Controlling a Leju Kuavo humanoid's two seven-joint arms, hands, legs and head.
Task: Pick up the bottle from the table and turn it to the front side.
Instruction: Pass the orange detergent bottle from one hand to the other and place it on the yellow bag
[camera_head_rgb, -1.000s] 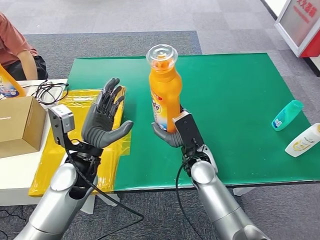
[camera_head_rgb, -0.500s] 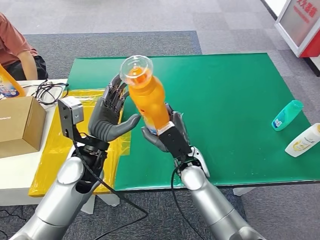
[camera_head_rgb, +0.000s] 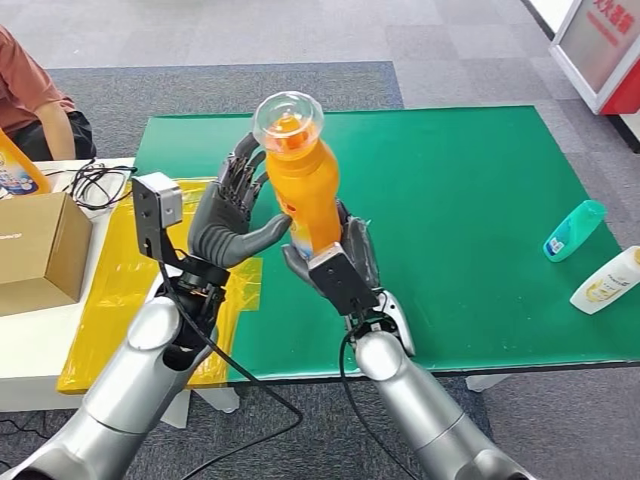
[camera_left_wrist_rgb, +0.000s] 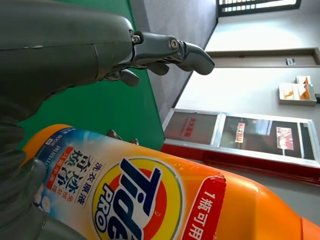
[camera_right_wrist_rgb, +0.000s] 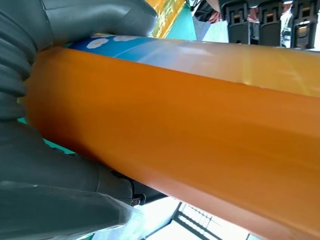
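Orange and glossy, a Tide Pro detergent bottle (camera_head_rgb: 304, 190) with a clear cap stands nearly upright at centre frame, raised above the green tabletop (camera_head_rgb: 468, 190); its blue-and-white label with the round logo faces the left wrist camera. Gripping its base from below is the right hand (camera_head_rgb: 340, 262), fingers wrapped around the lower body. Just left of it, the left hand (camera_head_rgb: 230, 215) is held open, palm toward the bottle, thumb tip at its side and dark fingers spread behind its neck.
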